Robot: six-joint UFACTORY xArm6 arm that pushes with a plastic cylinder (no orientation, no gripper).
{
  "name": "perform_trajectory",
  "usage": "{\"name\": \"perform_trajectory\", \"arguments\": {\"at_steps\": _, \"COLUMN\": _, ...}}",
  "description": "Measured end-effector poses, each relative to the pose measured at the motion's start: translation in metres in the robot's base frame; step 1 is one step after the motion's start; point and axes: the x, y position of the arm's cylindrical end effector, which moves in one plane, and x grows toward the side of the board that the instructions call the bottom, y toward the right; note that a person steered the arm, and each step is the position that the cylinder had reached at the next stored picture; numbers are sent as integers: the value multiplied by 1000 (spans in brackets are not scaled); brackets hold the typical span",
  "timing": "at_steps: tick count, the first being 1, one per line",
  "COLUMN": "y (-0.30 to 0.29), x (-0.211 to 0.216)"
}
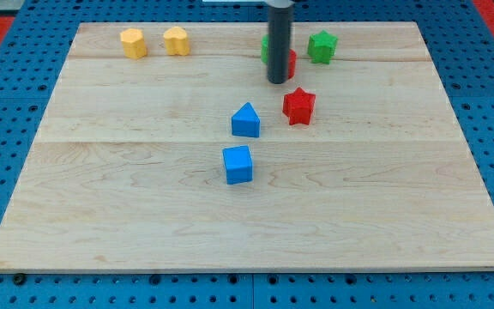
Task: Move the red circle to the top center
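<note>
Red circle (291, 63) upright, mostly behind my tip (277, 81)

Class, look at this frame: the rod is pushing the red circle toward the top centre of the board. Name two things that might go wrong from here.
1. My tip hides most of the red circle, which sits close to a green block behind the rod; another push may shove that block too.
2. The green star lies just to the view's right; a glancing push might send the circle sliding into it.
</note>
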Motion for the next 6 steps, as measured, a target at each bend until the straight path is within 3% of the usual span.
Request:
{"name": "perform_trajectory", "arguments": {"at_steps": 2, "y": 67, "x": -7}}
{"name": "perform_trajectory", "arguments": {"at_steps": 3, "y": 45, "x": -28}}
{"name": "perform_trajectory", "arguments": {"at_steps": 6, "y": -39, "x": -31}}
